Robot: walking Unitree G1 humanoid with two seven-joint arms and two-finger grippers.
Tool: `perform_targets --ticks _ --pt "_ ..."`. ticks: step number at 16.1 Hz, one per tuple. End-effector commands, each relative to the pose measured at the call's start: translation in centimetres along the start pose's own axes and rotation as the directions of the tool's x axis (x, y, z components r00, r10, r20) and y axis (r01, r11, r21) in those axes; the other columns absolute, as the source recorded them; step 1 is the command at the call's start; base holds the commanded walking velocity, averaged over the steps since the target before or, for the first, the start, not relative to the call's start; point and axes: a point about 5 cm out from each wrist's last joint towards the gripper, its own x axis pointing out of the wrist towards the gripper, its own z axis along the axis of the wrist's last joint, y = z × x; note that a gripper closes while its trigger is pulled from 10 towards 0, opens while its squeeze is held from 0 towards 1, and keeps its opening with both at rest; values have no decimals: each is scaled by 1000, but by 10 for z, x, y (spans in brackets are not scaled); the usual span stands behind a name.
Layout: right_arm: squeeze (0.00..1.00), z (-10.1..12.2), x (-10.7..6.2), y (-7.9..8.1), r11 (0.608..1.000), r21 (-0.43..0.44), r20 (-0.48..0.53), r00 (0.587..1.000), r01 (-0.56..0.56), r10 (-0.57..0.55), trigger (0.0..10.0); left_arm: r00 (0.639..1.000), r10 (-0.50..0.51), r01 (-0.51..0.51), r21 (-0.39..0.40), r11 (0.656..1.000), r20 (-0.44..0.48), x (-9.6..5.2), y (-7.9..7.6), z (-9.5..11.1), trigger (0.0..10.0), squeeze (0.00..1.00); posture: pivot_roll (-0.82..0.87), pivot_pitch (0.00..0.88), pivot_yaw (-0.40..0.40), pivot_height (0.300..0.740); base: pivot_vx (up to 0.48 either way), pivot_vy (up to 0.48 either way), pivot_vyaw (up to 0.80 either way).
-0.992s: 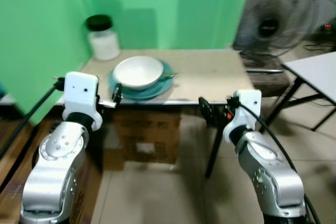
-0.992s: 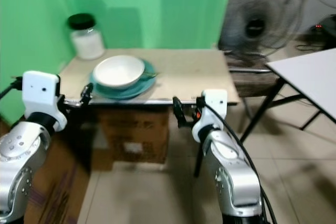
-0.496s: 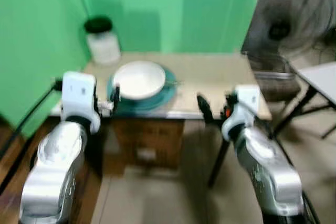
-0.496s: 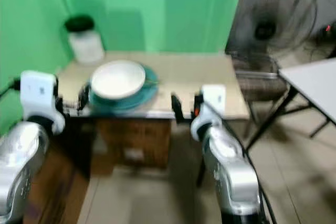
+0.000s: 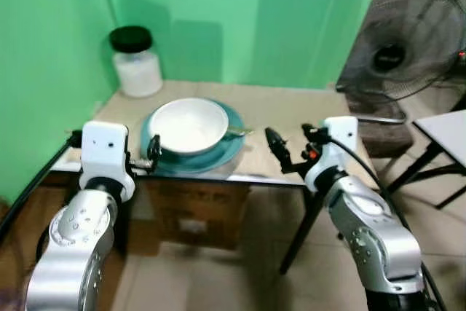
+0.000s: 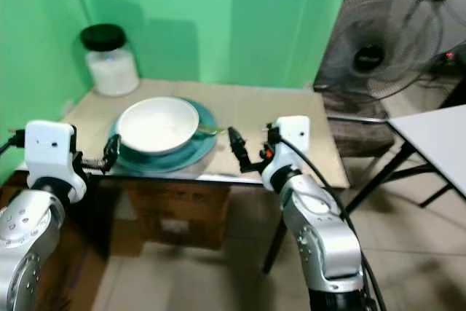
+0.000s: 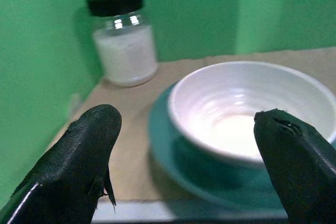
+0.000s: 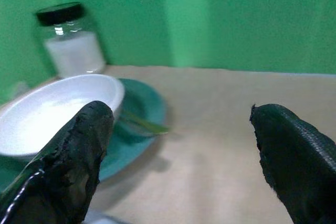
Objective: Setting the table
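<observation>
A white bowl [image 5: 189, 123] sits on a teal plate [image 5: 230, 149] on the left half of a beige table [image 5: 291, 111]. A thin utensil [image 8: 142, 124] lies on the plate's rim, its handle sticking out from under the bowl toward the right. My left gripper [image 5: 153, 151] is open at the table's front left edge, just short of the plate; the bowl lies between its fingers [image 7: 89, 145] in the left wrist view. My right gripper [image 5: 275, 143] is open over the front edge, right of the plate, holding nothing.
A glass jar [image 5: 135, 63] with a black lid and white contents stands at the back left corner by the green wall. A cardboard box [image 5: 196, 216] sits under the table. A standing fan [image 5: 408, 49] and a white table [image 5: 445, 125] are to the right.
The whole view has shifted and the table looks nearer. My right gripper has hardly moved. Bowl and plate have not moved.
</observation>
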Motion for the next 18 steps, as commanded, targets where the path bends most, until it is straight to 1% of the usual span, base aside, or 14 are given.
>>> perform_targets --ticks 1,2,4,6,12,16,18 --pt "0 4 -1 -7 1000 9 17 1000 20 -21 10000 1000 -20 19 16 1000 18 -3 -5 2 10000 988 71 38 -28 740 319 0 800" --pt "0 3 -1 -8 999 28 15 999 29 -29 10000 1000 -19 19 24 1000 16 -4 -3 1 10000 988 76 37 -29 740 322 0 800" --pt "0 1 0 -9 999 36 11 999 36 -37 10000 1000 -19 19 27 999 20 -4 -2 2 10000 988 75 38 -26 740 319 0 0" --pt "0 3 -1 -13 995 69 24 997 65 -67 10000 999 -42 42 34 999 20 -2 -5 2 10000 984 66 36 -12 740 313 0 0" --pt "0 16 -3 -17 996 24 72 994 83 -84 10000 996 -88 87 34 996 25 2 -11 3 10000 984 53 33 6 740 305 0 0" --pt "0 15 -3 -21 998 13 47 997 64 -64 10000 995 -96 95 36 995 20 2 -12 2 10000 984 57 32 -1 740 287 0 0" --pt "0 15 1 -23 999 15 29 999 41 -42 10000 996 -88 87 43 995 10 2 -10 0 10000 973 60 32 -5 740 139 0 0"
